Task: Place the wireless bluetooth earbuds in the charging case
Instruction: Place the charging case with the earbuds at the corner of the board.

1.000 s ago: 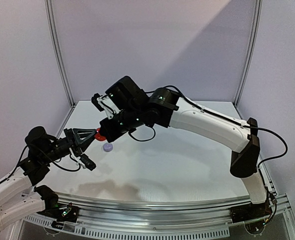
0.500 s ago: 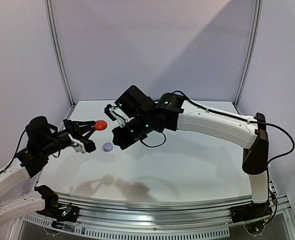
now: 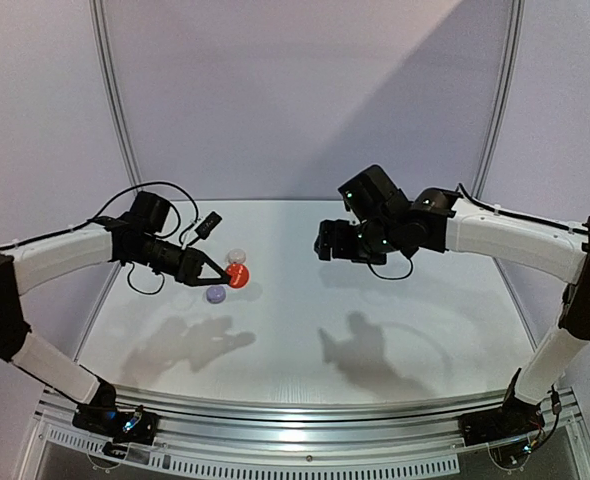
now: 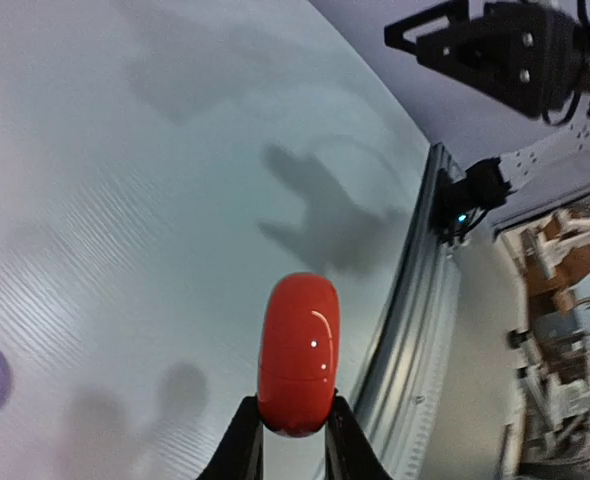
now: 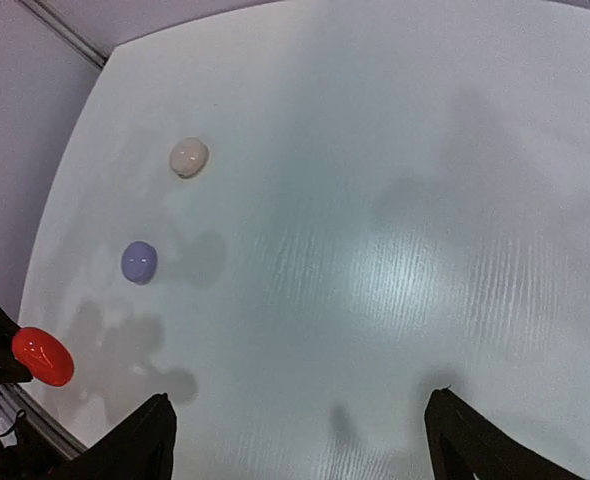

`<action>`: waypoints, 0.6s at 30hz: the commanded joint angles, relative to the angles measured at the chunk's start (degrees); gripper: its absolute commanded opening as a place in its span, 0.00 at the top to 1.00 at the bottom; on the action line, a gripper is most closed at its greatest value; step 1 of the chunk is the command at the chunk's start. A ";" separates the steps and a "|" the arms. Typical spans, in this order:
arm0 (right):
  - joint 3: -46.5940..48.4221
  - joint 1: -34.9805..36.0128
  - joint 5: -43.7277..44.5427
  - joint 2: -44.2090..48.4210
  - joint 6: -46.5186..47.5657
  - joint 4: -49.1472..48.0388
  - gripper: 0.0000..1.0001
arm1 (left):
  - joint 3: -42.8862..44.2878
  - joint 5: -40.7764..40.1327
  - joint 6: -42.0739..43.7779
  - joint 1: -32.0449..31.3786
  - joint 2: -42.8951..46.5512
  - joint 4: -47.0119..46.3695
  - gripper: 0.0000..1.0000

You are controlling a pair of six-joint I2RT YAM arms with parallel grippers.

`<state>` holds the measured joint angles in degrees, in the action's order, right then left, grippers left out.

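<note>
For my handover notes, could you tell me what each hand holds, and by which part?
The left hand pinches the red case by one end, between its two fingers; the right hand is open, holding nothing.

Bright even light, soft shadows, warped edges

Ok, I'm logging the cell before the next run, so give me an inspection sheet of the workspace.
Surface: white table, arm shadows only.
Job's things: red case in left gripper; white case and lavender case on table, apart; earbuds not seen.
Clutter: nothing seen.
Grippers: left shut on red case; right gripper open, empty.
Cables: black loop over left arm.
Surroundings: pale walls, metal posts.
</note>
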<state>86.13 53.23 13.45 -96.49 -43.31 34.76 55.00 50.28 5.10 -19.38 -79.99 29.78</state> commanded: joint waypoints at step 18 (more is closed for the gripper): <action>-14.24 -2.44 7.36 7.17 -11.99 0.99 0.10 | 2.46 -1.28 -29.23 -3.96 -31.00 -7.28 0.79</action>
<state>73.08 51.18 19.57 -91.11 -53.58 35.48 56.31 51.59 -23.03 -21.76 -110.02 22.87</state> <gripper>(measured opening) 0.899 0.182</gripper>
